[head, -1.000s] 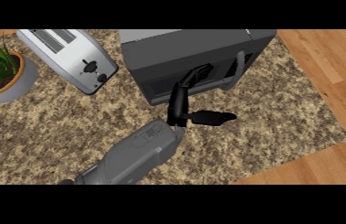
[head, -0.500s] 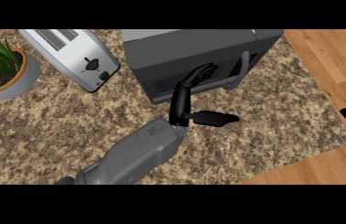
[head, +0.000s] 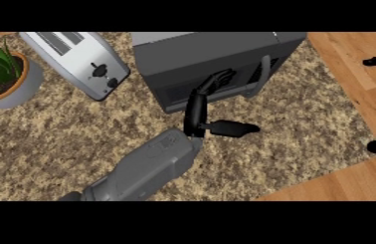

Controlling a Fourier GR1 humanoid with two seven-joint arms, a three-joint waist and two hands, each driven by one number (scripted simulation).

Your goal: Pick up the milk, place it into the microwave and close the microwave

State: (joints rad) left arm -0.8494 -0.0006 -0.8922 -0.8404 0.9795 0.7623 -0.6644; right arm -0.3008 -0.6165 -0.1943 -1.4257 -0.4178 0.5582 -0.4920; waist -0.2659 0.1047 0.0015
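As far as the head view shows, the microwave (head: 213, 54) is a dark grey box w/ a lighter grey top. Its door looks shut, and a grey bar handle (head: 258, 76) stands upright on the front's right side. It sits at the back of the surface (head: 66, 133), a bit right of centre. The milk I cannot make out anywhere, so its place cannot be told.

The left robot hand (head: 197, 111) is black and lies stretched toward the door. Its fingers (head: 215, 82) are nearly straight, w/ the tips bent a little and touching the door front just left of the handle. The thumb (head: 231, 129) points out to the right, apart from the door, and holds nothing. The grey forearm (head: 150, 168) comes in from the lower left.

Room & edges:
- The speckled brown stone surface is bare in front of the microwave and to the left of the arm.
- On the right it ends at a slanted edge, w/ a wood-look area (head: 345, 54) beyond.
- A silver toaster (head: 73, 59) lies just left of the microwave, near it but apart.
- A grey pot w/ a green plant (head: 18, 83) is at the far left, cut by the view's edge.

Hard to see:
- The microwave's back is cut off at the top.
- Two small black bits at the right edge seem to be the right robot hand (head: 371, 62). Too little shows to tell its state.
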